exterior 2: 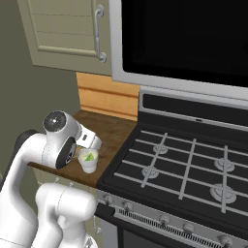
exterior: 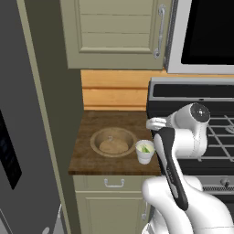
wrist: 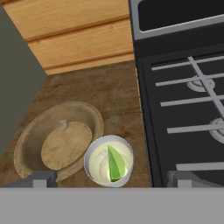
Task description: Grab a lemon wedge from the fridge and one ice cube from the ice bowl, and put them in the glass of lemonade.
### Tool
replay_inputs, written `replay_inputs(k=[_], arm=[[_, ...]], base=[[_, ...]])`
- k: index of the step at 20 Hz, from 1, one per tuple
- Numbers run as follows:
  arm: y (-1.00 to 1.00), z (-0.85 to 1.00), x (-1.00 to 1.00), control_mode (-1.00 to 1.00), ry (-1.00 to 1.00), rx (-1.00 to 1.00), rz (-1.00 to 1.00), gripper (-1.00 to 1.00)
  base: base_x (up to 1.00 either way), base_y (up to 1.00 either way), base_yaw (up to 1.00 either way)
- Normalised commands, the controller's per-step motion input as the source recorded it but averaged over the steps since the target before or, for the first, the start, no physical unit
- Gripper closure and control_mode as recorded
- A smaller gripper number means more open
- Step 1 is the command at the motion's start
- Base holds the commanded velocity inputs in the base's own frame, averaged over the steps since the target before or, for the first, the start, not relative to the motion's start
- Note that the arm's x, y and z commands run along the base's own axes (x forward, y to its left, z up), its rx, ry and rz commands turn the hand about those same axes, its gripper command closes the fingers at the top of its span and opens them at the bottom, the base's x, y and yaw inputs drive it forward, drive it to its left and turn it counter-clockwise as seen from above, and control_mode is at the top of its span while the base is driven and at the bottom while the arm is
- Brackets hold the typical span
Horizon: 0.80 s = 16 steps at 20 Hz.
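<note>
The glass of lemonade point(wrist: 108, 161), with a green lemon wedge point(wrist: 116, 163) inside, stands on the wooden counter point(wrist: 109, 96), close to the ice bowl point(wrist: 30, 140). The gripper point(wrist: 109, 178) hangs directly above it, fingers spread, gripping nothing.

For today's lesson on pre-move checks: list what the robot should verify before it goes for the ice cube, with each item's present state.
1. Lemon wedge in the glass of lemonade: ok.
2. Glass upright on the wooden counter: ok.
3. Ice cube lying in the ice bowl: ok, small and faint.
4. Bowl apart from glass: cannot tell; rims look close in hand view.
5. Tool open with nothing held: ok, tips wide apart.
6. Tool above the bowl: not ok; nearer the glass.
</note>
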Motion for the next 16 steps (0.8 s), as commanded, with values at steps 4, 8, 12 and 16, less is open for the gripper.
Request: replay_inputs(k=[4, 8, 12, 16], arm=[[-0.07, 0.20, 0.01, -1.00, 0.00, 0.04, -0.17, -1.00], [-0.08, 0.01, -0.03, -1.00, 0.00, 0.01, -0.11, -1.00], [-0.07, 0.01, -0.20, -1.00, 0.00, 0.00, -0.09, -1.00], [-0.12, 0.00, -0.55, -1.00, 0.00, 0.01, -0.05, -1.00]], base=[[0.00, 0.00, 0.00], [0.00, 0.00, 0.00], [0.00, 0.00, 0.00], [0.00, 0.00, 0.00]])
